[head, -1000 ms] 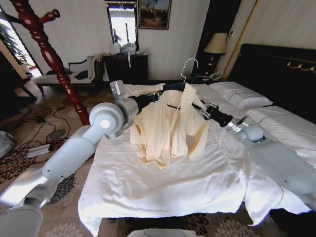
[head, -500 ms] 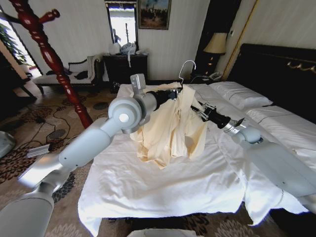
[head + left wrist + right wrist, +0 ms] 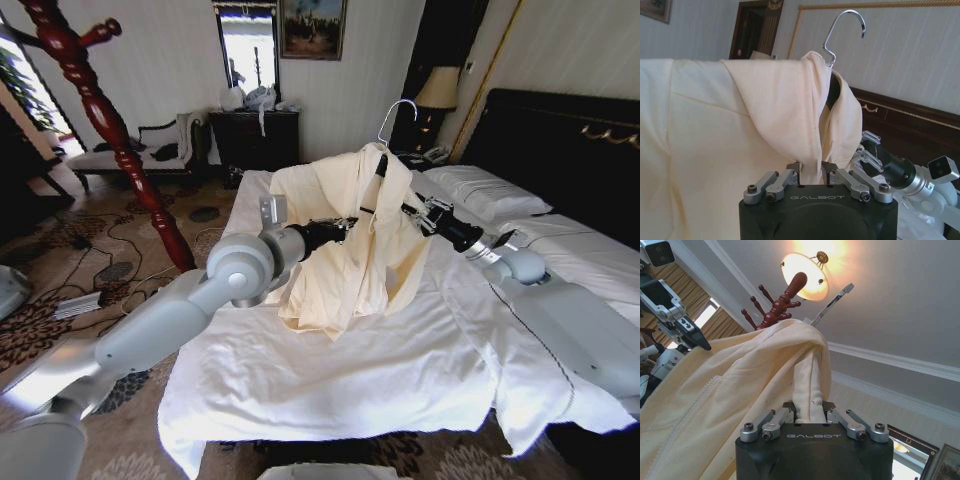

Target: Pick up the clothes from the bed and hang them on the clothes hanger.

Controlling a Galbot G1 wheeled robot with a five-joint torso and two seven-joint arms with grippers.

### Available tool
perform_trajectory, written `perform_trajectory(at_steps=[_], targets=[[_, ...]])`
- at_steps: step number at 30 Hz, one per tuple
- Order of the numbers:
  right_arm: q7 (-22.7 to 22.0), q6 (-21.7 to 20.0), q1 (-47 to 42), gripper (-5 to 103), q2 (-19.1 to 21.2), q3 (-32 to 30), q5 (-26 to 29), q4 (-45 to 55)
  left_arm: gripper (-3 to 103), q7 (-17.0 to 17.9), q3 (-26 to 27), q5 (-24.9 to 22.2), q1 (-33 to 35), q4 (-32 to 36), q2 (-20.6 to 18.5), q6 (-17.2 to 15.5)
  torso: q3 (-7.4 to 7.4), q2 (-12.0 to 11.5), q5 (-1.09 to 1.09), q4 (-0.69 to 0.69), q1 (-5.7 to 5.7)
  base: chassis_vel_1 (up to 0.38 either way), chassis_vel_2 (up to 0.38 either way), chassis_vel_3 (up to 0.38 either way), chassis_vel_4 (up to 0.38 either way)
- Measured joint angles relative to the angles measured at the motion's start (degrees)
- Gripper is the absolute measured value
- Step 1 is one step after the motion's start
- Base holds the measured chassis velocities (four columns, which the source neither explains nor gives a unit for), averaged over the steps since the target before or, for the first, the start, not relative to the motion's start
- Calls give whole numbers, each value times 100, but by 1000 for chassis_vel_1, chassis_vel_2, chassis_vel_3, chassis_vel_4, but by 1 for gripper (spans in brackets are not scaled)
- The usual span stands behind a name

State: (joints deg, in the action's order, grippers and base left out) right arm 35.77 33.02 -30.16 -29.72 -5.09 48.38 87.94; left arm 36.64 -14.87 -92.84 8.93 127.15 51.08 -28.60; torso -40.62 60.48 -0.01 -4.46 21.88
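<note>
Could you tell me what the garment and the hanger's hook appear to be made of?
The clothes look like thin, soft woven cloth, matte cream: it folds and drapes limply over the hanger. The clothes hanger has a hook that looks like bare metal wire, thin, silvery and glossy; its dark shoulder could be plastic or wood.

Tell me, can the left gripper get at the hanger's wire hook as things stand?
Probably not right away. The left gripper is opening at the clothes, well below the hook. The hook itself stands bare above the collar, but the left gripper would have to move up to it first.
</note>
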Motion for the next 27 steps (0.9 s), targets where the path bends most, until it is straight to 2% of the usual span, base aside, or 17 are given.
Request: perform_trajectory(at_steps=[4,6,7,9,10,11,12,14,15,16,18,19,20,21,23,24,27], targets=[[-10,-10,-1,23,23,40,3,21,45,-3,360,-79,59,390,-345,-32,0,0,0,-1,0,0,0,0,0],[-10,-11,-2,23,25,41,3,16,45,-23,422,-108,63,431,-387,-41,0,0,-1,-1,0,0,0,0,0],[-9,-16,-10,23,40,46,3,-10,56,-157,747,-275,68,601,-616,-101,0,0,0,-1,0,0,0,0,0],[2,-17,-24,23,55,52,2,-28,61,-374,1004,-328,36,676,-891,-135,0,0,0,0,0,0,0,0,0],[2,-17,-24,23,55,52,2,-28,61,-374,1004,-328,36,676,-891,-135,0,0,0,0,0,0,0,0,0],[18,-17,-27,23,60,55,1,-38,67,-466,1078,-281,0,673,-1015,-146,0,0,-1,1,-1,0,0,0,0],[98,-6,-33,23,66,59,-10,-83,73,-647,1158,37,-153,546,-1304,-152,1,1,-1,1,-1,0,0,0,0],[137,7,-34,23,66,59,-18,-106,73,-708,1168,218,-213,470,-1408,-165,0,0,-1,1,-1,0,0,0,0],[214,39,-34,23,57,59,-33,-155,78,-854,1178,536,-297,331,-1577,-178,0,1,-1,-1,-1,0,0,0,0],[345,96,-22,23,19,63,-49,-223,83,-1165,1192,1106,-391,56,-1890,-171,0,0,1,-4,0,0,0,0,0],[506,166,9,23,-40,70,-64,-291,93,-1749,1240,1758,-389,-363,-2379,-45,0,0,2,-3,1,0,0,0,0],[506,166,9,23,-40,70,-64,-291,93,-1749,1240,1758,-389,-363,-2379,-45,0,0,2,-3,1,0,0,0,0],[576,199,22,23,-61,73,-70,-311,93,-1993,1283,1887,-336,-479,-2552,24,0,0,1,-1,1,0,0,0,0],[687,266,37,23,-98,81,-77,-342,99,-2493,1398,1917,-153,-624,-2895,144,0,0,-4,5,1,0,0,0,0],[773,346,48,23,-137,97,-78,-374,100,-3086,1532,1559,87,-595,-3299,277,0,1,-5,5,0,0,0,0,0],[773,346,48,23,-137,97,-78,-374,100,-3086,1532,1559,87,-595,-3299,277,0,1,-5,5,0,0,0,0,0],[947,443,80,23,-193,135,-76,-404,100,-3733,1846,1416,618,-397,-3674,538,1,1,1,-1,-1,0,0,0,0]])
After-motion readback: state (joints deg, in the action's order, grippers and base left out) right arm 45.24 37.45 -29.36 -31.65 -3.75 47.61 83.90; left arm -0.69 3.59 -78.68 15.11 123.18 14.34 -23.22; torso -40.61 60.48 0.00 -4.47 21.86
